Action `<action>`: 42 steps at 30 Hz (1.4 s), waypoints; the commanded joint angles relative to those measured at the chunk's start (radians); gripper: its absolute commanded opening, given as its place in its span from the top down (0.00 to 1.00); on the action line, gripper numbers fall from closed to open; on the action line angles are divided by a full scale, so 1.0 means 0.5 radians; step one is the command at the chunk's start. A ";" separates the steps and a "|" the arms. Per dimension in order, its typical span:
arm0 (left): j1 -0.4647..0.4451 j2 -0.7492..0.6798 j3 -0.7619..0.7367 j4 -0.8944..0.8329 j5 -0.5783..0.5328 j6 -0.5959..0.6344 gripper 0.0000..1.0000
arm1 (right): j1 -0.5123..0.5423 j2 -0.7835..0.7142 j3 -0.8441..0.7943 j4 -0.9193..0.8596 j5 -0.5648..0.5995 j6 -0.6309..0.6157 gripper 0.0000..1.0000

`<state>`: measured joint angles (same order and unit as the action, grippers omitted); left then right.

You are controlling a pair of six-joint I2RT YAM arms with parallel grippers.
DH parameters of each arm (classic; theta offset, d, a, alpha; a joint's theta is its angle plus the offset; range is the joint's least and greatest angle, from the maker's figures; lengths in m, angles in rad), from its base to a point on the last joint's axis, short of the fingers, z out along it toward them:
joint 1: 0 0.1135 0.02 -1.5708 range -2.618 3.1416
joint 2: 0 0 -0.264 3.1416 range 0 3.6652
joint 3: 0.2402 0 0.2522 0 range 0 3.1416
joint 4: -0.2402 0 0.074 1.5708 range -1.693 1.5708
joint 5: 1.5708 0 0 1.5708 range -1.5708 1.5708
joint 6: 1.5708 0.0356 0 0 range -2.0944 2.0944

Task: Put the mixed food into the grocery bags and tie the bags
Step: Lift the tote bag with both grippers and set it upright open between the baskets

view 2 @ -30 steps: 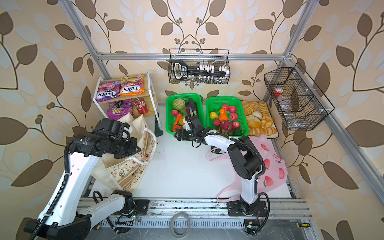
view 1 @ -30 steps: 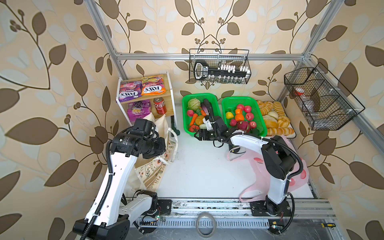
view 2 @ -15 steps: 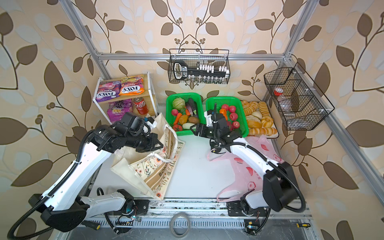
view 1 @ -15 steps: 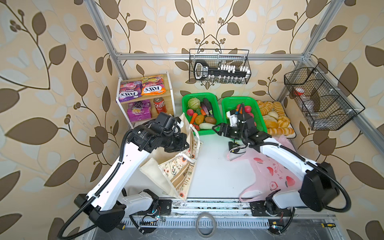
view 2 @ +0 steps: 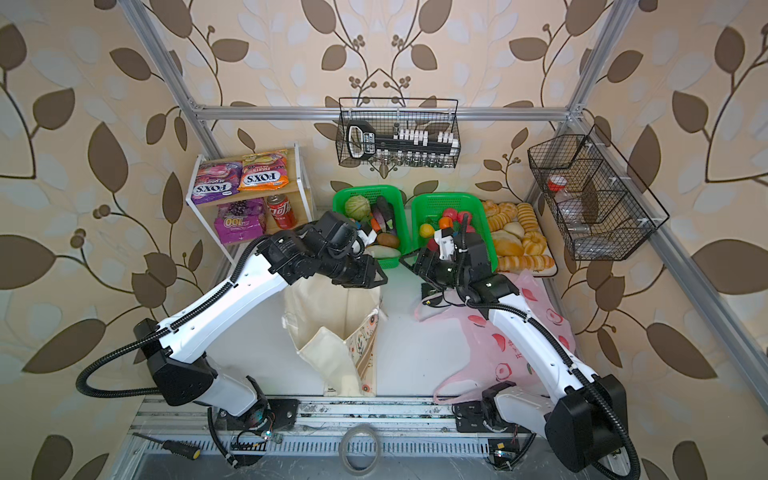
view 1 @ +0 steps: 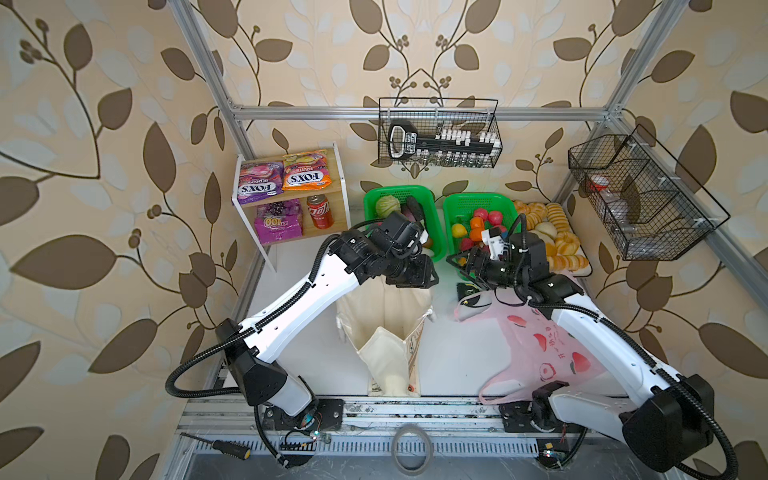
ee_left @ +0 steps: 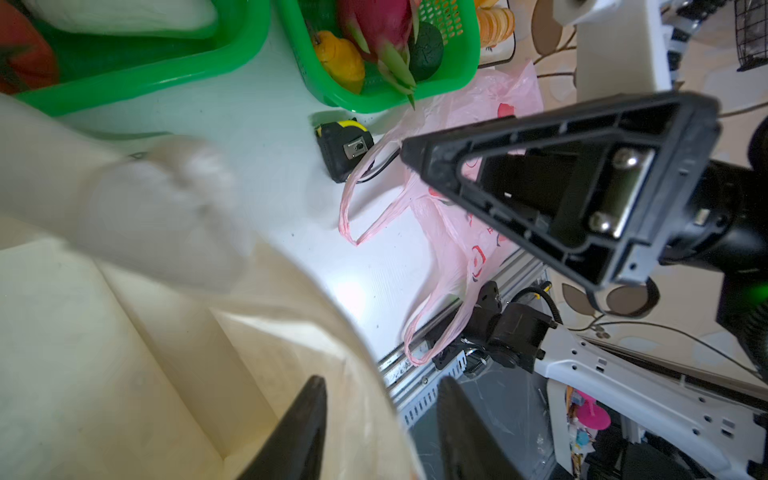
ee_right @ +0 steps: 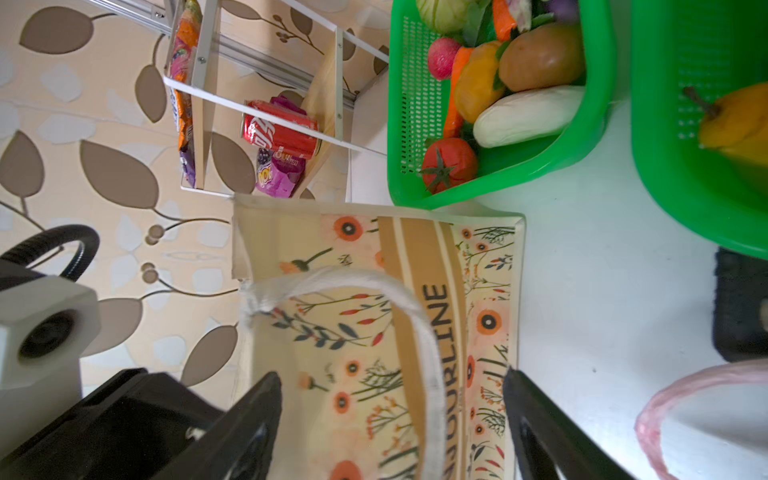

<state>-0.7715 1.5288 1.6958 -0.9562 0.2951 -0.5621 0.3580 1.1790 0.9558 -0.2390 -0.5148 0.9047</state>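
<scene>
Now the left gripper (ee_left: pixel 382 380) is hovering partly parted over the rim of the canvas tote (view 1: pixel 388 316), clamping nothing; the right gripper (ee_right: pixel 390 372) is gaping wide and empty beside the tote, near the pink bag (view 1: pixel 540 345).

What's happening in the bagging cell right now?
Grocery bagging, early on. The left gripper is open over the mouth of the cream tote mid-table. The right gripper, also open, faces the tote's side and handle. The pink plastic bag lies limp under the right arm. Food sits in the green baskets and on the shelf; none shows in either bag.
</scene>
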 commanded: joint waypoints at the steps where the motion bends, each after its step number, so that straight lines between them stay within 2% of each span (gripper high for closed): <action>1: 0.003 -0.160 0.094 0.046 -0.167 0.051 0.44 | 0.092 0.016 0.063 -0.004 -0.037 0.079 0.16; 4: 0.003 -0.413 0.017 0.108 -0.413 0.084 0.39 | 0.190 0.086 0.146 -0.026 -0.022 0.023 0.16; 7: 0.006 -0.626 -0.089 0.062 -0.791 0.088 0.30 | 0.289 0.204 0.322 -0.269 0.157 -0.156 0.16; 9: 0.033 -0.715 -0.138 -0.063 -1.074 0.072 0.24 | 0.343 0.293 0.436 -0.432 0.291 -0.258 0.20; 11: 0.155 -0.756 -0.164 -0.246 -1.216 0.031 0.19 | 0.387 0.362 0.507 -0.494 0.362 -0.322 0.29; 14: 0.542 -0.748 -0.252 -0.402 -0.940 0.038 0.15 | 0.423 0.445 0.563 -0.550 0.413 -0.382 0.35; 16: 0.712 -0.750 -0.351 -0.402 -0.783 0.040 0.15 | 0.451 0.491 0.647 -0.602 0.449 -0.433 0.41; 20: 0.810 -0.756 -0.579 -0.201 -0.344 0.066 0.16 | 0.490 0.538 0.724 -0.706 0.517 -0.540 0.49; 22: 0.810 -0.728 -0.653 -0.143 -0.202 0.062 0.23 | 0.494 0.533 0.737 -0.709 0.525 -0.570 0.56; 24: 0.810 -0.704 -0.705 -0.117 -0.155 0.060 0.36 | 0.494 0.518 0.741 -0.712 0.554 -0.589 0.67; 27: 0.810 -0.681 -0.746 -0.070 -0.181 0.058 0.69 | 0.493 0.484 0.751 -0.720 0.645 -0.621 0.86; 28: 0.810 -0.677 -0.746 -0.028 -0.160 0.054 0.82 | 0.490 0.466 0.752 -0.724 0.692 -0.633 0.91; 29: 0.810 -0.674 -0.746 0.023 -0.122 0.049 0.92 | 0.481 0.451 0.751 -0.732 0.733 -0.637 0.95; 30: 0.810 -0.671 -0.744 0.079 -0.082 0.043 0.97 | 0.468 0.433 0.756 -0.734 0.768 -0.641 0.96; 35: 0.810 -0.605 -0.672 0.287 -0.017 0.025 1.00 | 0.344 0.341 0.723 -0.722 0.900 -0.635 0.98; 39: 0.810 -0.493 -0.621 0.359 -0.087 0.029 1.00 | 0.212 0.331 0.680 -0.674 0.904 -0.667 0.98; 42: 0.810 -0.400 -0.593 0.430 -0.037 0.020 1.00 | 0.132 0.371 0.695 -0.680 0.849 -0.685 0.98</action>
<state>-0.3725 1.3060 1.3434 -0.8646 0.2653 -0.5499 0.4568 1.3682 1.2957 -0.6415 -0.1379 0.5819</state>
